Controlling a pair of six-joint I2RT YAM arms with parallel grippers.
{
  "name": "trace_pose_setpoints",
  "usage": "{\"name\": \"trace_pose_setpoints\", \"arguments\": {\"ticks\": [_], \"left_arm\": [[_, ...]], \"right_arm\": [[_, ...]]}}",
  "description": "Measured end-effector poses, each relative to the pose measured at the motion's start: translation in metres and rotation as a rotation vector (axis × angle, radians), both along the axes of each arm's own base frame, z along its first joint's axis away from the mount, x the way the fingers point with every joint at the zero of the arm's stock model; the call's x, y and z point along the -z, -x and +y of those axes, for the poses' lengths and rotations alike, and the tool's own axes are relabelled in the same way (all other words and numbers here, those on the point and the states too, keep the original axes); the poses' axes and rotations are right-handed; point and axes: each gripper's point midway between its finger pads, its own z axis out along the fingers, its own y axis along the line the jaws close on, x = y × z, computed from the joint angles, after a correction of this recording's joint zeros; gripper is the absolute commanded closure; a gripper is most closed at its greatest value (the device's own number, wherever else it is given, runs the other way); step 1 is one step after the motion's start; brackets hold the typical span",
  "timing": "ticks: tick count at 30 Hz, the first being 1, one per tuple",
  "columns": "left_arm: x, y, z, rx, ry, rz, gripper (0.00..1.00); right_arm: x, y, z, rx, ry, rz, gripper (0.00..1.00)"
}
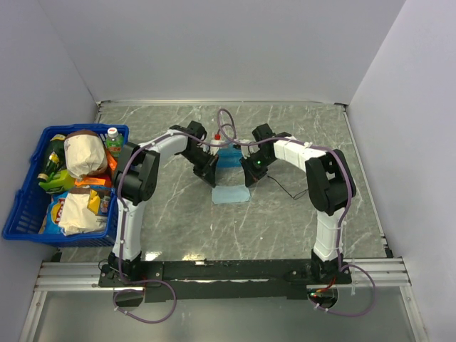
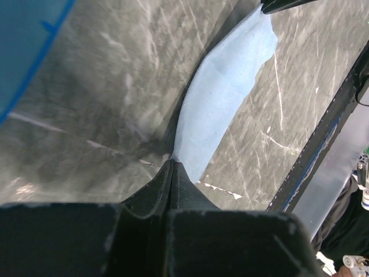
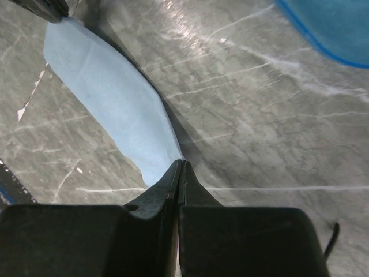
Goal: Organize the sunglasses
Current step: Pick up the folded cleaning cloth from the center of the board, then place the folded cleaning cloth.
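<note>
Both grippers are shut on the light-blue cloth (image 1: 230, 192), each pinching one corner. My left gripper (image 1: 212, 178) (image 2: 173, 163) holds the left corner and my right gripper (image 1: 249, 179) (image 3: 180, 163) holds the right one. Between them the cloth (image 2: 225, 98) (image 3: 109, 98) hangs in a sagging strip down to the marble table. The blue translucent case (image 1: 229, 158) lies just behind the cloth; its edge shows in both wrist views (image 2: 23, 46) (image 3: 334, 29). A thin black wire-like shape, likely the sunglasses (image 1: 286, 189) (image 3: 330, 242), lies on the table right of my right gripper.
A blue basket (image 1: 21, 214) full of grocery packets stands at the left table edge. A small bottle with a red cap (image 1: 216, 139) stands behind the case. Grey walls close off the back and both sides.
</note>
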Motion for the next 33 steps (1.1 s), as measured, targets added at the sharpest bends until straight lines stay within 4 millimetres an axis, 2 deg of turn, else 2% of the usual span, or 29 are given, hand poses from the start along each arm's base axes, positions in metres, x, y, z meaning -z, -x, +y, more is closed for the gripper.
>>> {"name": "trace_pose_setpoints", "arguments": {"ticks": [14,22,27,33], "left_arm": [[-0.009,-0.010,0.005,-0.011,-0.002,-0.019,0.99],[-0.021,-0.022,0.003,-0.007,0.017,-0.063,0.99],[-0.024,-0.026,0.004,-0.013,0.020,-0.072,0.99],[-0.042,-0.047,0.004,-0.033,0.044,-0.128,0.99]], "right_arm": [[0.000,-0.011,0.000,0.001,0.016,-0.052,1.00],[-0.023,-0.033,0.011,0.005,-0.022,-0.120,1.00],[-0.026,-0.037,0.013,0.009,-0.030,-0.134,1.00],[-0.041,-0.052,0.020,0.015,-0.054,-0.182,1.00]]}}
